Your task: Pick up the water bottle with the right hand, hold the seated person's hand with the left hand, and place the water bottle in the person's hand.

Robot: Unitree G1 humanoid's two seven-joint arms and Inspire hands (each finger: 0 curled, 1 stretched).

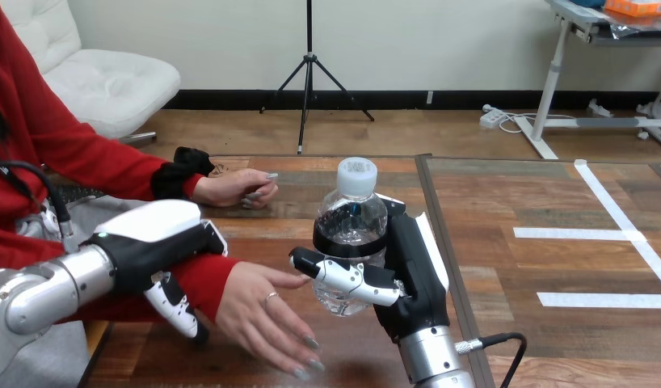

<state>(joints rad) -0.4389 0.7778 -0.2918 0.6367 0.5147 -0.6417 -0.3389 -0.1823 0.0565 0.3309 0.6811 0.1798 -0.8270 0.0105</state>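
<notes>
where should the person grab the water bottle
Probably its upper body under the white cap, from the view's left: the water bottle stands upright and the right hand wraps its lower half from the right.

So the right hand has its fingers wrapped round the upright water bottle, just beside the person's near hand. The left hand sits on that wrist, thumb curled round it.
</notes>
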